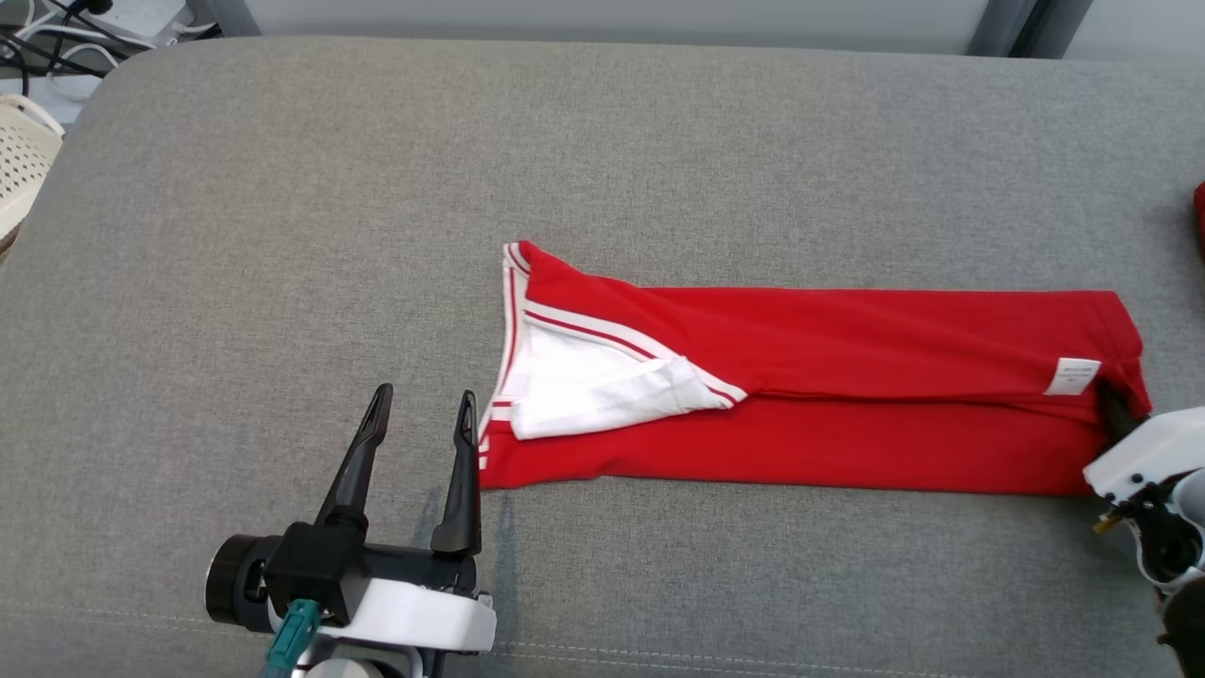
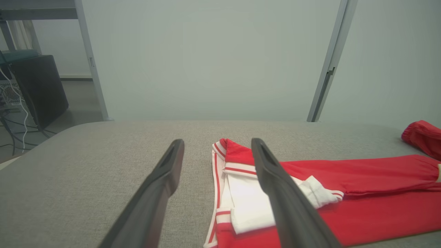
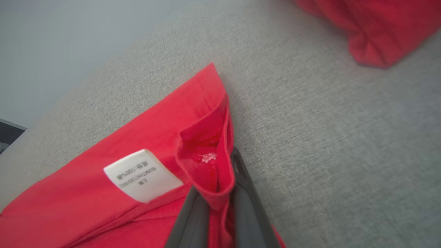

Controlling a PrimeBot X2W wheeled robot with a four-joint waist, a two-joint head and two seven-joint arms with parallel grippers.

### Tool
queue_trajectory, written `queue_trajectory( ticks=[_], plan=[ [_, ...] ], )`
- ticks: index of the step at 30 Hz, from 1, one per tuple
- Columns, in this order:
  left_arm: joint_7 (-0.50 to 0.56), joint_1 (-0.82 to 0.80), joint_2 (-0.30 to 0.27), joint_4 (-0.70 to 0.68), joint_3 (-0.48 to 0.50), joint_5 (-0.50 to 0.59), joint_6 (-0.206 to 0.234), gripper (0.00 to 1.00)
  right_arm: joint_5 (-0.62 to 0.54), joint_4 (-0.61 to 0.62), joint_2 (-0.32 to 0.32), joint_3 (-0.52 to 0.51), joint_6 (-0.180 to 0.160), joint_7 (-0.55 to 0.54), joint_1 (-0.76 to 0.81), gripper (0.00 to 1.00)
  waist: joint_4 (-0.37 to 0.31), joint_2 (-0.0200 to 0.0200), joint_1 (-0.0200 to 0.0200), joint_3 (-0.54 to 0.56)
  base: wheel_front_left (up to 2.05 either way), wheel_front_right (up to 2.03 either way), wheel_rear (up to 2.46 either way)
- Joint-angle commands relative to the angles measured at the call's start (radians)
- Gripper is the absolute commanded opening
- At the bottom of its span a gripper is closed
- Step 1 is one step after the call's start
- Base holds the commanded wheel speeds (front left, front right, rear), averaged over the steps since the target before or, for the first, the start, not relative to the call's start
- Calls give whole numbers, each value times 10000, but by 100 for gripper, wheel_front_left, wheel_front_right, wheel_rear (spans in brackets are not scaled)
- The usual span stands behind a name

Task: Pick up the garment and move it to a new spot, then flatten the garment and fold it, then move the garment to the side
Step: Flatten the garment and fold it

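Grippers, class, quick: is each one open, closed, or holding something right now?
Left gripper: open, holding nothing.
Right gripper: closed on the edge of the red garment, by its white label.

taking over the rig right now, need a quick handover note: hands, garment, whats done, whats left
Hands: the left hand is open and empty, just beside the striped end of the red garment with white trim. The right hand is shut on the hem at the opposite end, near the white care label.
Garment: flat on the grey fabric surface, in a long strip.
Done: flattened and folded lengthwise, it seems.
Left: probably fold it end to end, then move it aside.
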State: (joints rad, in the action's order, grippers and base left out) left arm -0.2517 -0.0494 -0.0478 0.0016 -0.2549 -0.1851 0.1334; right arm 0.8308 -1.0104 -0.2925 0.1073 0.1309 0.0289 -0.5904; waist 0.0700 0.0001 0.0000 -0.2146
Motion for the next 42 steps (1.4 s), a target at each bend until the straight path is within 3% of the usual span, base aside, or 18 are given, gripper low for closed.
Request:
queue_trajectory(
  ticks=[1, 8, 9, 15, 21, 31, 42],
  plan=[
    [-101, -336, -24, -210, 310, -42, 49, 100, 142, 205, -500, 157, -2, 269, 235, 0, -27, -1, 0, 111, 0, 0, 0],
    [-101, -167, -24, -123, 328, -3, -30, 100, 356, 601, -850, 511, -2, 272, 545, 0, -88, -1, 0, 552, 0, 0, 0],
    [-101, -1, -24, -50, 302, -31, -43, 100, 2016, 3096, -588, 544, -2, -119, 1355, 0, -40, -1, 0, 967, 0, 0, 0],
    [-101, 85, -24, -68, 254, -123, -5, 100, 2972, 5453, -197, 519, -2, -363, 2097, 0, 150, -1, 0, 1144, 0, 0, 0],
    [-101, 118, -24, -89, 207, -194, 51, 100, 3033, 6447, 507, 446, -2, -271, 2331, 0, 482, -1, 0, 1261, 0, 0, 0],
    [-101, 113, -24, -156, -27, -217, 138, 100, 2794, 6646, 2010, 664, -2, -412, 2213, 0, 1410, -1, 0, 1295, 0, 0, 0],
    [-101, 119, -24, -108, -153, -420, 249, 100, 2874, 5696, 2411, 1454, -2, 5, 1656, 0, 2314, -1, 0, 1113, 0, 0, 0]
  ],
)
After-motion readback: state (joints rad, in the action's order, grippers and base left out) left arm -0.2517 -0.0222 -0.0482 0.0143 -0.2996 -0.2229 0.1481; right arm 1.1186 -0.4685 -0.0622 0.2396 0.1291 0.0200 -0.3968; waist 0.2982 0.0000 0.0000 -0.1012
